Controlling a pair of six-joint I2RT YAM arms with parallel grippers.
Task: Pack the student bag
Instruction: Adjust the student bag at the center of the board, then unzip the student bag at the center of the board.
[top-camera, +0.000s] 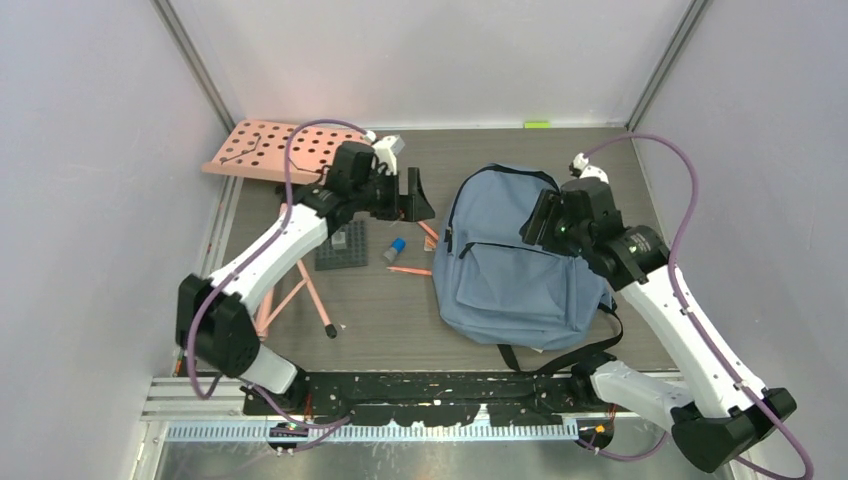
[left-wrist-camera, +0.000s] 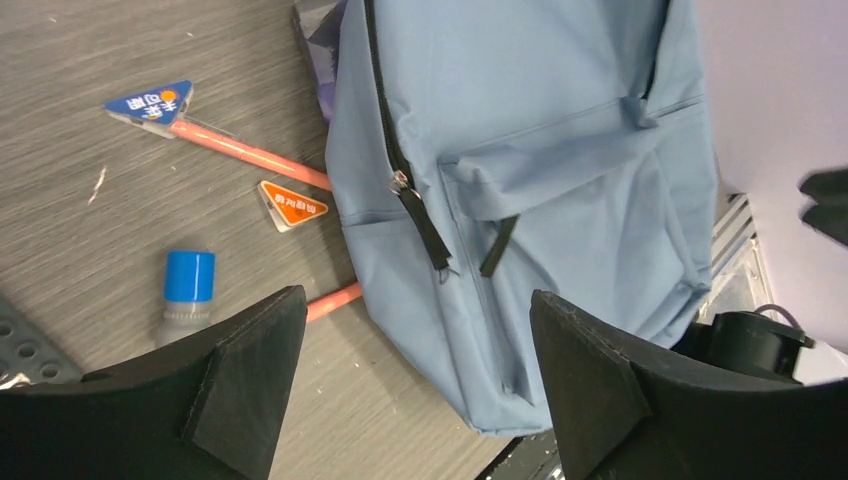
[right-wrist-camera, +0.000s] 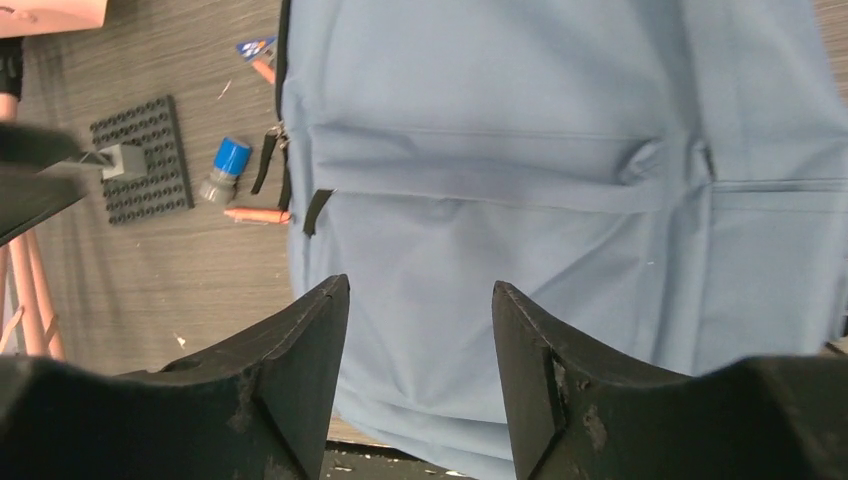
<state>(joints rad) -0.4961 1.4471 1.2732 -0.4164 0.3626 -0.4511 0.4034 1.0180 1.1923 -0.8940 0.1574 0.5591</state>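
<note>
Here, student bag (top-camera: 500, 272) flat beneath right gripper (right-wrist-camera: 420, 290), jaws apart; left gripper (left-wrist-camera: 417, 298) beside it, jaws apart

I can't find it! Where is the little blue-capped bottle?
Top view: the blue-capped bottle lies on the table left of the student bag, beside the grey studded baseplate.

White Chinese characters stand on a blue triangular tag (left-wrist-camera: 150, 102) at the end of an orange pencil (left-wrist-camera: 250, 155). More stand on an orange triangular tag (left-wrist-camera: 292, 204) lying on the table (left-wrist-camera: 60, 200). Both prints are too small to read.
</note>
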